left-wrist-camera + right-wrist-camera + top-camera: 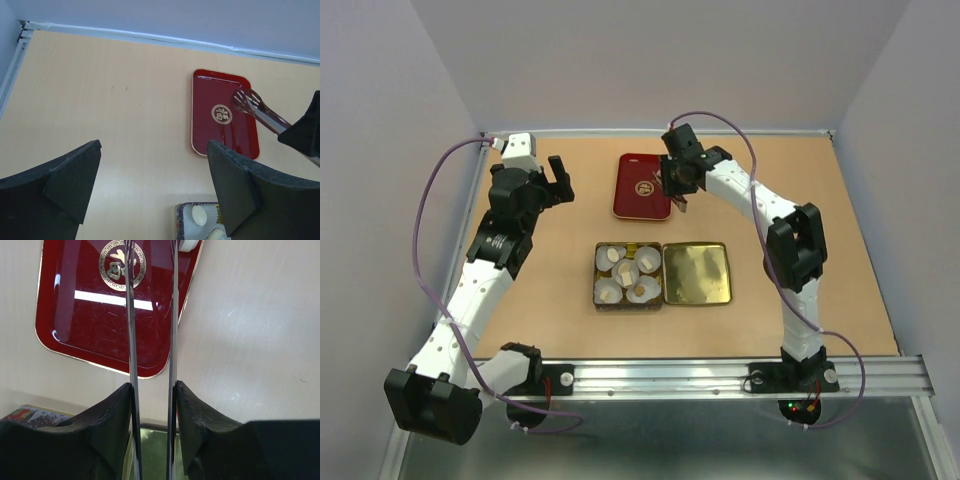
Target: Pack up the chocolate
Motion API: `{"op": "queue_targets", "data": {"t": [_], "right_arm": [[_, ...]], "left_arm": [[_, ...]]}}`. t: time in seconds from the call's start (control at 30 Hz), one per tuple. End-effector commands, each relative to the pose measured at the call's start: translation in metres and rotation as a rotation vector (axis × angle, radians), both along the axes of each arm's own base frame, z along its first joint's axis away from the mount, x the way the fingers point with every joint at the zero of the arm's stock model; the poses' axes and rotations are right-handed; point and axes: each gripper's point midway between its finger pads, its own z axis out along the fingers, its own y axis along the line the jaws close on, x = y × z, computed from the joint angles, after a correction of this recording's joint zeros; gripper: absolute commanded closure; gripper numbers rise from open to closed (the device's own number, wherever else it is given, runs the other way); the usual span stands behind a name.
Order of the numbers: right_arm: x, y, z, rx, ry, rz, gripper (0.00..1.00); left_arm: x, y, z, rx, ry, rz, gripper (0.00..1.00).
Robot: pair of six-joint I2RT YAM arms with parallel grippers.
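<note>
At the far middle of the tan table (540,260), your right gripper (152,390) hung over the glossy red lacquered tray (85,325) with the gold emblem. Its fingers were closed on the long metal tweezers (131,315), with the two blades still apart. The tweezer tips reached out above the tray's right half. I could not tell whether they carried anything. A small white shape (190,244) showed at the top edge of the right wrist view, beside the tray's rim, too cropped to name.

Your left gripper (154,147) hovered to the left of the tray, well apart from it. Its fingers were spread wide with nothing between them.

The chocolate (199,215), small cream-white and light brown pieces, sat in the white fluted paper cups (642,291). These were packed inside the rectangular metal tin (597,275) nearer to you, in the middle of the table. Its gold lid (696,275) lay open just to the right, touching it. From above, each cup appeared to hold a piece, and the red tray still had a small white object on it.

By my reading, the packing was close to finished. What seemed left was to see to the small white object on the tray, set the tweezers aside, and perhaps close the lid on the tin.
</note>
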Motion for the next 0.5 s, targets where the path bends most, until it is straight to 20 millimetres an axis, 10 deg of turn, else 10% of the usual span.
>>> {"op": "queue_targets", "data": {"t": [0.0, 0.47], "right_arm": [[0.022, 0.01, 0.023, 0.071, -0.072, -0.016, 0.55], [0.01, 0.002, 0.039, 0.095, -0.084, -0.041, 0.55]], "left_arm": [[-0.001, -0.001, 0.036, -0.011, -0.091, -0.007, 0.01], [-0.001, -0.002, 0.034, -0.012, -0.086, -0.008, 0.01]]}}
